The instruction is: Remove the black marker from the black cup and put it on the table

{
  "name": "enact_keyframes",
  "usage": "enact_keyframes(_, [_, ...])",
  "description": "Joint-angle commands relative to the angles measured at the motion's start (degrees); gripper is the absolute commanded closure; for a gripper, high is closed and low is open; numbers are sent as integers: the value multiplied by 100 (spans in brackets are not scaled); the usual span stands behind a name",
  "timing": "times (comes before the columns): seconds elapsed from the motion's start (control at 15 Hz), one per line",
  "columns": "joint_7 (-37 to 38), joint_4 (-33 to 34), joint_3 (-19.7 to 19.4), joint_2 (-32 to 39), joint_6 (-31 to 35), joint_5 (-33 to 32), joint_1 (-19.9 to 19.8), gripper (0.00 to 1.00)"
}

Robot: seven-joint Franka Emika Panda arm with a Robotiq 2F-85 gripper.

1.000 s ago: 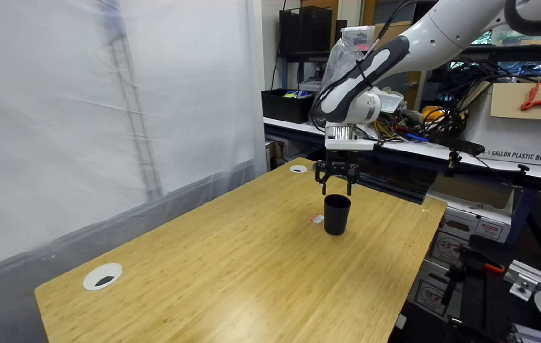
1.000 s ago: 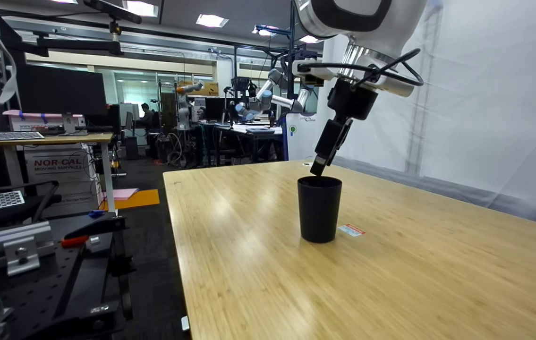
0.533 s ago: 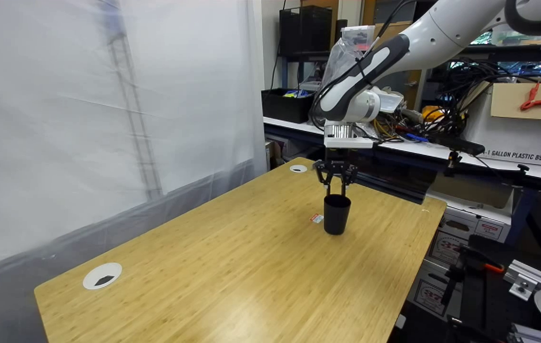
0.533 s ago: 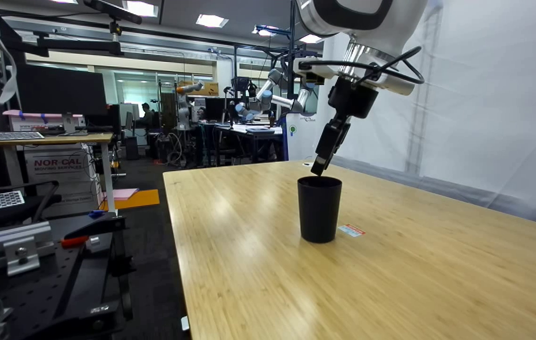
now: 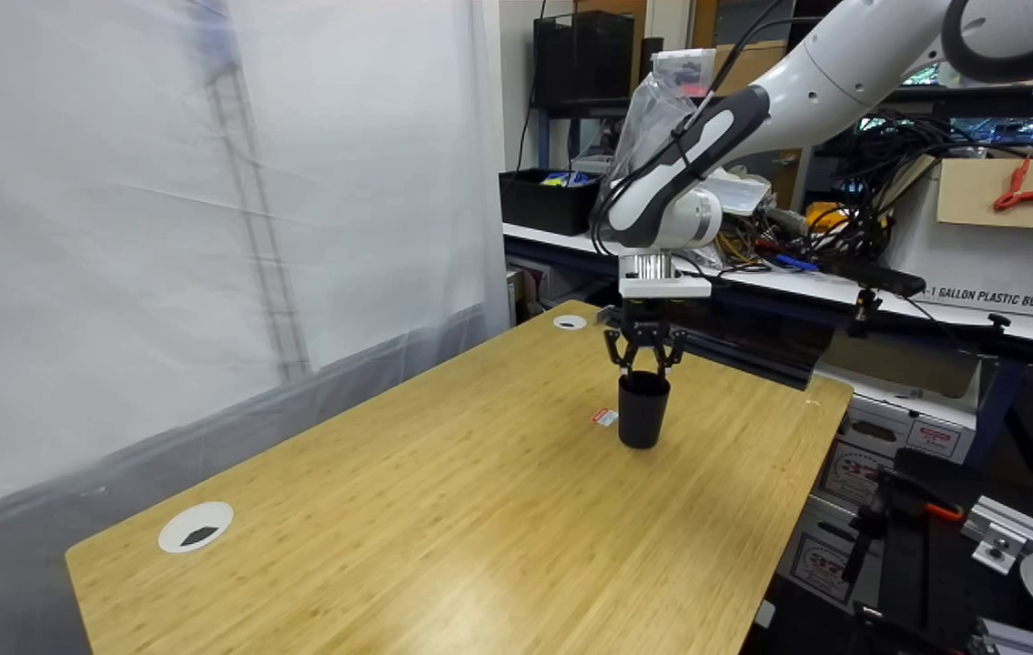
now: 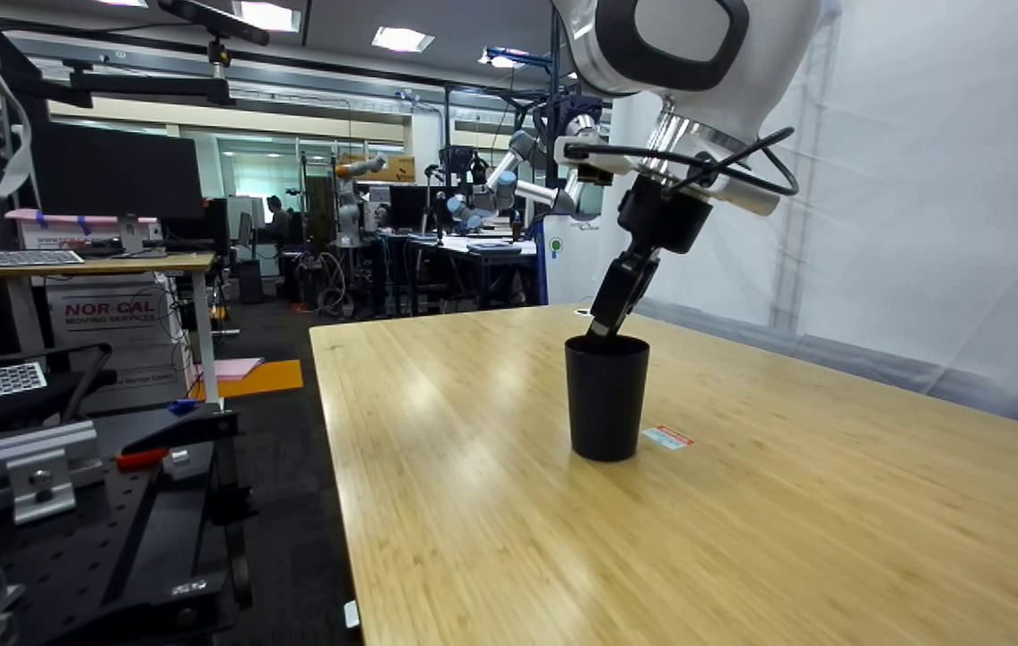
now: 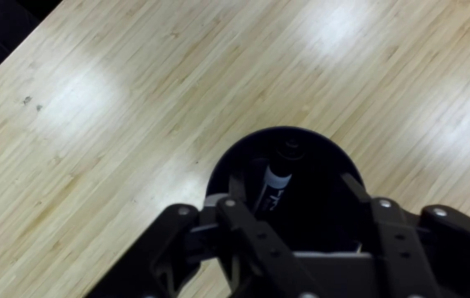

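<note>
Black marker point(image 7: 277, 182) inside black cup point(image 6: 607, 404); pincer point(image 5: 646, 374) at the cup's mouth, unclenched, fingers point(image 7: 237, 188) parted.
Wrist view: marker between the fingers, nearer the one at that view's left. Marker: cylindrical, pale band, lettering. Cup: plain, opaque, tapered, round-rimmed, upright. Tabletop point(image 6: 742, 538): wood, fine streaked grain, soft sheen.

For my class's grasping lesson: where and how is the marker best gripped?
I'd grip the marker by its dark end, from above: it slants inside the cup, which blocks its sides; that end seems nearest the opening, and neither exterior view shows it protruding.
</note>
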Motion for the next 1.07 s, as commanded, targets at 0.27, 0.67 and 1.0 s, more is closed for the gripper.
enact_keyframes(0.27, [-90, 269, 41, 185, -239, 119, -74, 38])
enact_keyframes(0.67, [-121, 362, 58, 264, -307, 144, -95, 65])
enact_keyframes(1.0, [-134, 448, 67, 393, -356, 145, -101, 43])
